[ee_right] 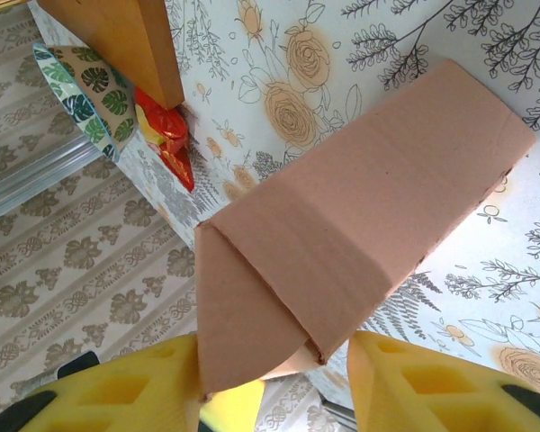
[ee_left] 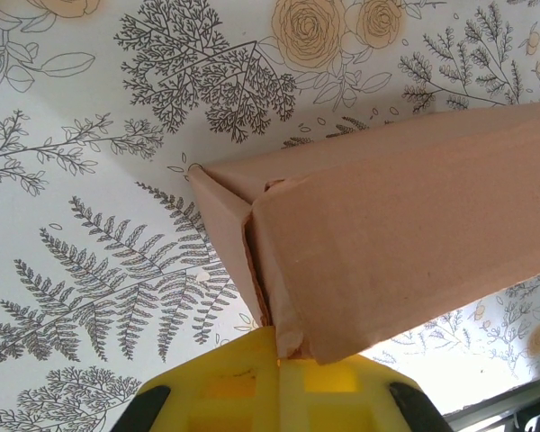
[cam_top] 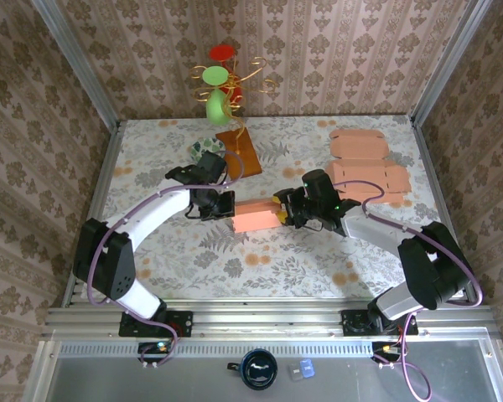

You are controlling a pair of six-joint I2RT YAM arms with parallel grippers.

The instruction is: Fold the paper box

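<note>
The desk (cam_top: 201,251) was bounded by patterned walls on three sides and by a metal rail (cam_top: 260,311) along its near edge. Its near half and left side lay bare, leaving open room there. Two flat box blanks (cam_top: 360,144) lay toward the far right corner, well apart from the work. A brown board (cam_top: 239,151), a patterned plate (cam_top: 206,151) and a green vase (cam_top: 218,105) occupied the far centre. The paper box (cam_top: 253,215) lay on its side at mid-desk, between the two claws. The left claw (cam_top: 222,203), closed tight, met the box's left end, with a flap corner touching its yellow pads (ee_left: 252,387). The right claw (cam_top: 283,209) stood partly spread astride the box's right end flap. A slim gap showed beside one finger (ee_right: 432,387), and no firm grip was evident.
</note>
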